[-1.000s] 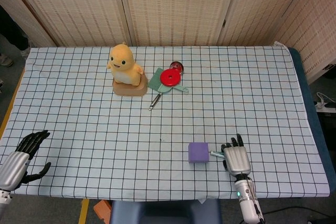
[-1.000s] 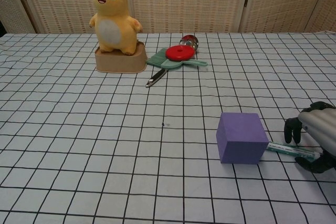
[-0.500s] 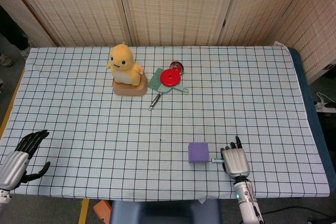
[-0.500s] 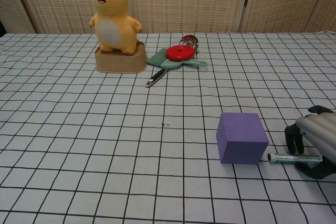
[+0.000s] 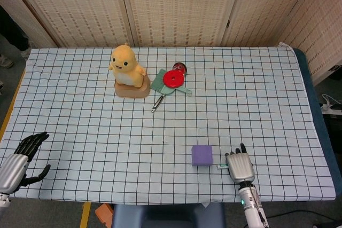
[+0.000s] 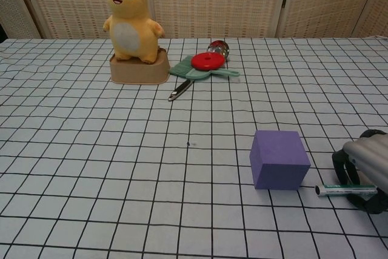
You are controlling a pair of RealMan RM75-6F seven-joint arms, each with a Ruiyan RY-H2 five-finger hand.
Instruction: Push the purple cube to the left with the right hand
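Right hand (image 6: pixel 364 171): my fingers curl over a pen (image 6: pixel 345 190), seemingly holding it.
Purple cube (image 6: pixel 279 159): just left of that hand, apart.
Left hand (image 5: pixel 20 158): spread, empty.

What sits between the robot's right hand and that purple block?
Only a thin pen, lying on the cloth between the right hand and the purple cube. The cloth left of the cube looks bare.

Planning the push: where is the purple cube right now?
In the head view the purple cube sits near the table's front edge, right of centre, just left of the right robot hand, with a pen between them.
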